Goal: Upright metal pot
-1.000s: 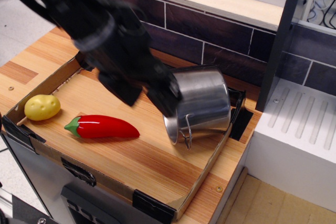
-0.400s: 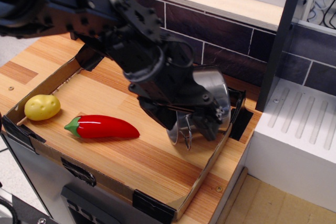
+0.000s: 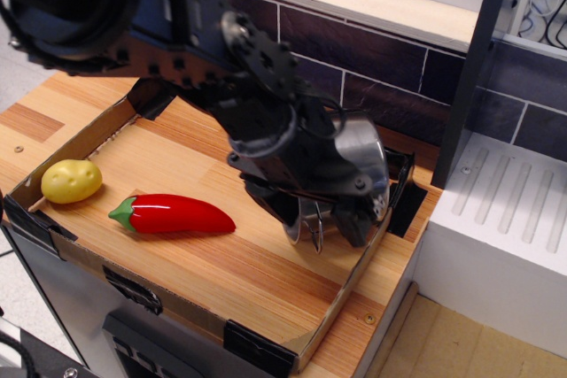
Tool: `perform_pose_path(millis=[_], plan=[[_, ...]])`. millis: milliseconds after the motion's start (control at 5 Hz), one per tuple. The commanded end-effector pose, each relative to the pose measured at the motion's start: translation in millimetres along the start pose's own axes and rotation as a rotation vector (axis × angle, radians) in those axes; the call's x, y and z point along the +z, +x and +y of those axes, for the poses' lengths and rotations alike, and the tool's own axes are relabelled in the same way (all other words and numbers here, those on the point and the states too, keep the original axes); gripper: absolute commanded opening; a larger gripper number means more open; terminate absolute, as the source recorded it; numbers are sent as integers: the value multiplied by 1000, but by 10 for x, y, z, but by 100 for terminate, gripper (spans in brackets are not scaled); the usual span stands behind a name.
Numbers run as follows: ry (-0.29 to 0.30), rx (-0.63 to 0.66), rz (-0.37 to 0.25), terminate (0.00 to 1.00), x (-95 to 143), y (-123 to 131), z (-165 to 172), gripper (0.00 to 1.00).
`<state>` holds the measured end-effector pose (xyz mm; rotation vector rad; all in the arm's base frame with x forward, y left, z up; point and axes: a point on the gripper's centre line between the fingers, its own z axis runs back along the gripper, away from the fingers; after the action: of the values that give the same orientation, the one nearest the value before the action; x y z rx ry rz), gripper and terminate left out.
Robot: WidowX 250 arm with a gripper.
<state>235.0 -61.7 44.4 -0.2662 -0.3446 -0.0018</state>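
The metal pot lies on its side at the right end of the wooden tray, its open rim facing down and forward, a wire handle hanging at its front. My black gripper sits over the pot's mouth and hides most of it. Its fingers straddle the rim area, one finger at the lower right. I cannot see whether the jaws are closed on the rim.
A red pepper lies in the tray's middle left, a yellow potato at its left end. The tray has low cardboard walls. A dark tiled wall stands behind, a white rack to the right.
My arm swung right and down from the left of the pot to cover its mouth. The pot stays on its side in about the same place.
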Motion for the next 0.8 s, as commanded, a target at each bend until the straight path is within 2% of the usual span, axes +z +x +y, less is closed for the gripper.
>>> perform_pose_path(millis=[0,200,400,600], plan=[[66,-8,-14,0,93,128,-27,0],[137,22,12,0,135,162,-18,0],[174,83,9,0,185,242,24,0],[309,150,3,0,283,360,59,0]])
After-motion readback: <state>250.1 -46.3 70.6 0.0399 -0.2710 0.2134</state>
